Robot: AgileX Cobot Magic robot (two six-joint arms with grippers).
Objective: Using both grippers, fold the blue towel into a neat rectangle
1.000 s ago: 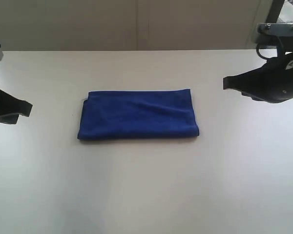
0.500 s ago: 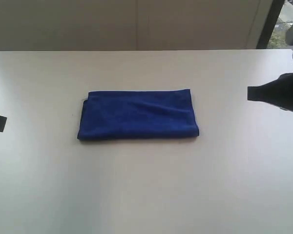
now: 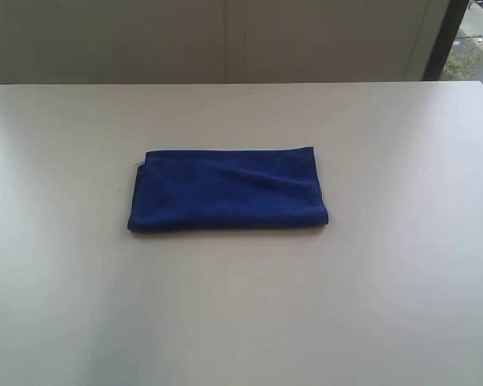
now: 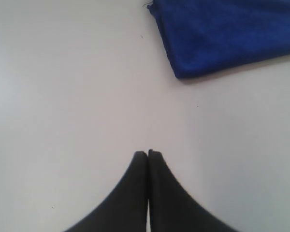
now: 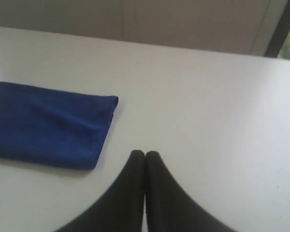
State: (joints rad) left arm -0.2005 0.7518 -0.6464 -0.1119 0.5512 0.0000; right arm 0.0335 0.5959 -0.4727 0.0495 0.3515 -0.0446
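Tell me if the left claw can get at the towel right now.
Probably yes: only bare table lies between the left claw and the towel, though the jaws are shut and must open.

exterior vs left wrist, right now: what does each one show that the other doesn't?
Exterior only: the whole blue towel as a folded rectangle, all four edges in frame, plus the wall behind the table. Left wrist only: the left end effector, fingers pressed together, holding nothing and apart from the towel; this view catches just one towel corner. Shared: the towel lying on the pale table.
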